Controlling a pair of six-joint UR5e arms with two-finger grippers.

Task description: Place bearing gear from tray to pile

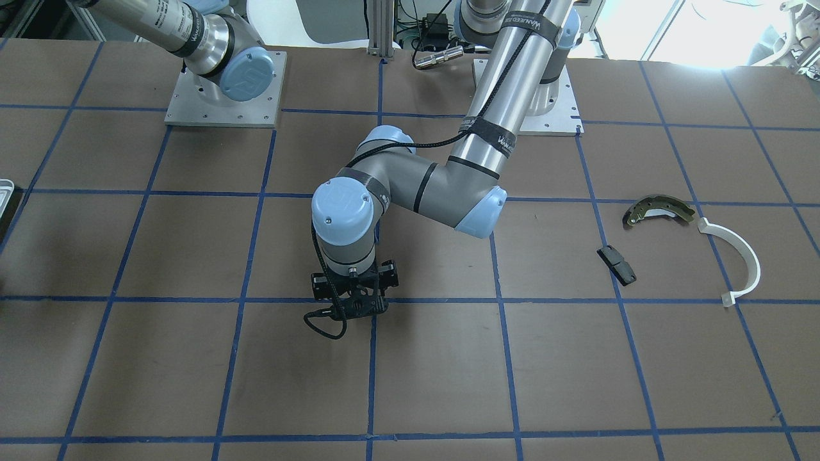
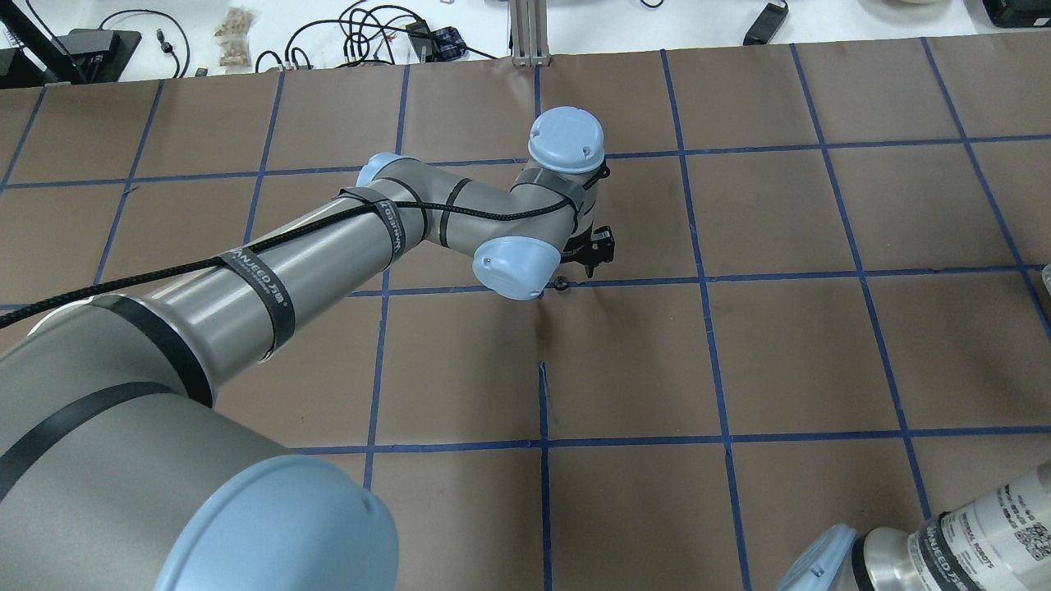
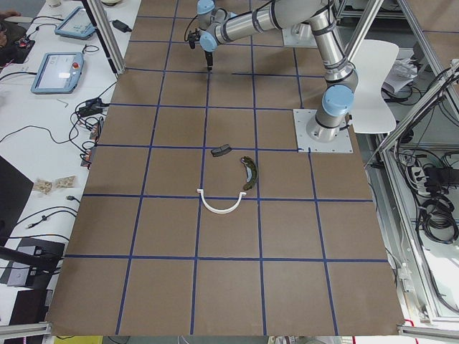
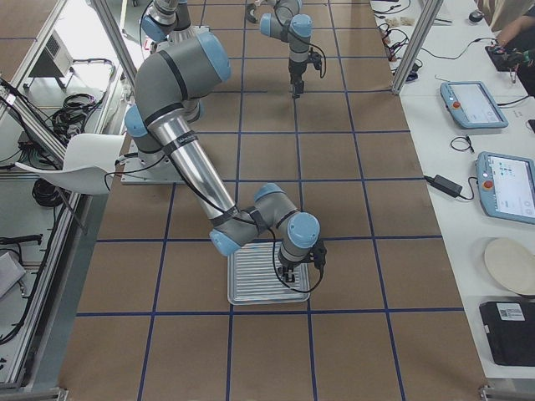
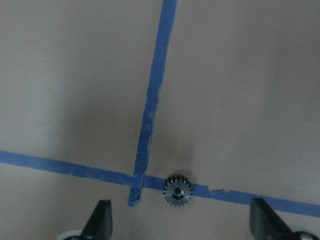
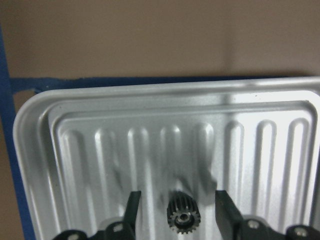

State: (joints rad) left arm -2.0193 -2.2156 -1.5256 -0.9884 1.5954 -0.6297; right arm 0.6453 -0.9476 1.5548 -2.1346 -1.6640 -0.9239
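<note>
A small dark bearing gear (image 6: 183, 216) lies in the ribbed silvery tray (image 6: 45, 150). My right gripper (image 6: 178, 196) hangs over it, open, with a finger on each side and gaps between. The tray (image 4: 251, 280) and right gripper (image 4: 289, 272) also show in the exterior right view. A second gear (image 5: 178, 190) lies on the table on a blue tape crossing, between the open fingers of my left gripper (image 5: 181, 210), which stands mid-table (image 1: 355, 307). The pile is a brake shoe (image 1: 658, 211), a black pad (image 1: 616, 264) and a white arc (image 1: 737, 259), well apart from both grippers.
Brown table with a blue tape grid (image 1: 500, 301). The tray's edge (image 1: 5, 192) shows at the front-facing view's left edge. Arm base plates (image 1: 224, 89) stand at the robot's side. Monitors, cables and tablets (image 4: 472, 100) lie on the operators' bench beyond the table.
</note>
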